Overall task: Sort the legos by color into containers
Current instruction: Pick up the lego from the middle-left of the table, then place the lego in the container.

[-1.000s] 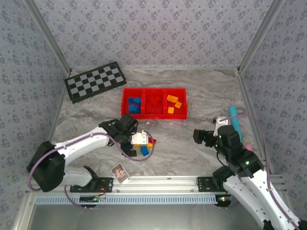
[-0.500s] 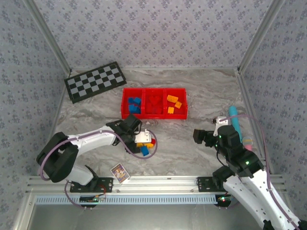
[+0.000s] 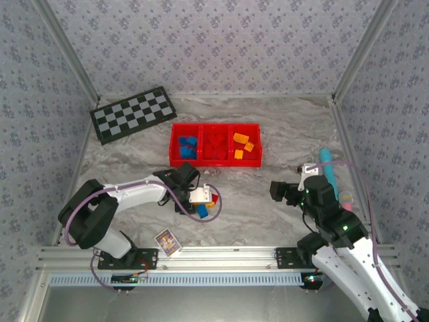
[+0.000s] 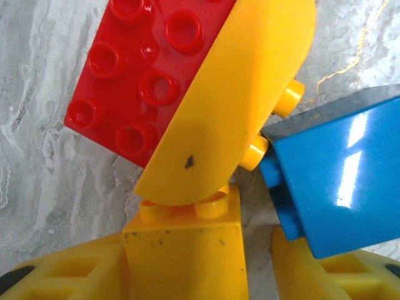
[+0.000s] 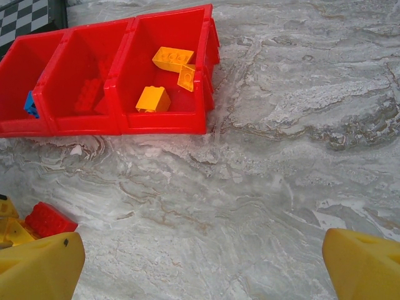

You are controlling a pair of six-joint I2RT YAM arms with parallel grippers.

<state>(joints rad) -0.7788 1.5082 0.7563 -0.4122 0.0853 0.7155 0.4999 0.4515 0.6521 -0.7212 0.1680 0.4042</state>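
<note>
Since the clock is read on the top view (12 = away from the arm bases), the nearest item is the picture card (image 3: 167, 241), by the front rail, at 7 o'clock of the loose legos (image 3: 203, 210).

Left gripper (image 3: 198, 200) sits low on that cluster, coming in from its 9 o'clock side. In the left wrist view its yellow fingers (image 4: 56, 275) stand partly apart with a yellow block (image 4: 184, 240) between them. The block meets one finger, and a slit of table shows before the other. So the jaws are part-open with no clamp visible. A curved yellow brick (image 4: 237, 94) touches that block's studs and is tilted. A red brick (image 4: 134, 69) lies beyond it, touching, with its studs toward the camera. A blue brick (image 4: 337, 181) butts against the curved one's studs and overlaps the other finger. All of these are on the marble table (image 4: 37, 144).

Right gripper (image 3: 277, 190) hangs at 3 o'clock of the cluster, well apart from it. In the right wrist view its fingers (image 5: 37, 269) are wide apart, with nothing between them and bare table beneath.

A light blue tube (image 3: 326, 161) and a small pinkish item (image 3: 346, 198), too small to identify, lie by the right wall.

The red tray (image 3: 216, 163) sits at 12 o'clock of the cluster, with three compartments in a row:
- **Left compartment:** blue legos (image 3: 188, 147)
- **Middle compartment:** red legos (image 3: 216, 143)
- **Right compartment:** orange-yellow legos (image 3: 241, 144)

The checkerboard (image 3: 133, 114) lies at 10 o'clock of the tray, skewed, near the left wall.
</note>
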